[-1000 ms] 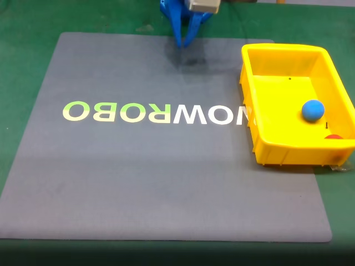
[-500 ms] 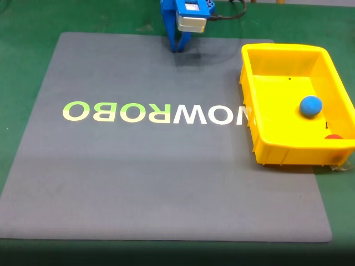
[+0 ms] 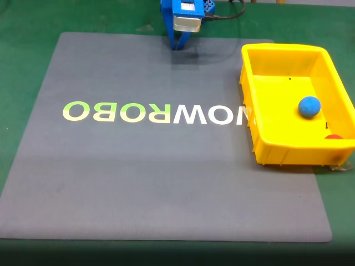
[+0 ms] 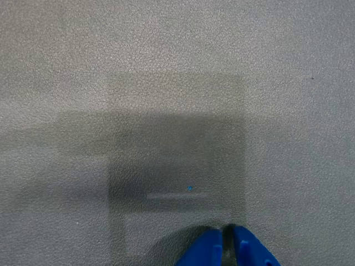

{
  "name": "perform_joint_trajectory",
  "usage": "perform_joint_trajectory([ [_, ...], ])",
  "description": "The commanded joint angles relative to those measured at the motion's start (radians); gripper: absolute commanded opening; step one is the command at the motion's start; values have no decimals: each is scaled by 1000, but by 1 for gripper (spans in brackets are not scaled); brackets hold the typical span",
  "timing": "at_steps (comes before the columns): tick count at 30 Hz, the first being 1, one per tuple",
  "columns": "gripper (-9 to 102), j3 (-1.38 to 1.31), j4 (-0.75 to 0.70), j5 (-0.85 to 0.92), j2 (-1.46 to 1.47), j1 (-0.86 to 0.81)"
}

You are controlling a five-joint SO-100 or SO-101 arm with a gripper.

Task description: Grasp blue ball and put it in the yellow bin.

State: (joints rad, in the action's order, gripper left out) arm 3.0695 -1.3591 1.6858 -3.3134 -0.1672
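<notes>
The blue ball (image 3: 309,107) lies inside the yellow bin (image 3: 277,158), on its floor toward the right wall. The bin stands at the right edge of the grey mat. My blue gripper (image 3: 178,46) hangs at the mat's far edge, well left of the bin, fingers pointing down and pressed together. In the wrist view the gripper (image 4: 227,230) shows two blue fingertips side by side at the bottom edge, with only a hairline gap and nothing between them, above bare grey mat.
A small red object (image 3: 333,136) sits in the bin's near right corner. The grey mat (image 3: 111,183) carries upside-down "WOWROBO" lettering (image 3: 150,112) across its middle and lies on green table covering (image 3: 28,66).
The gripper closed from slightly spread fingers and drew back toward the far edge. The ball rolled a little up and left inside the bin, then settled.
</notes>
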Motion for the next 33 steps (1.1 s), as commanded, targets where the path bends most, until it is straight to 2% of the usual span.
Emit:
perform_joint_trajectory([
  [1, 0, 31, -15, -3, -12, 5],
  [5, 0, 31, -17, -64, -12, 5],
  [33, 0, 31, -17, -66, -12, 6],
])
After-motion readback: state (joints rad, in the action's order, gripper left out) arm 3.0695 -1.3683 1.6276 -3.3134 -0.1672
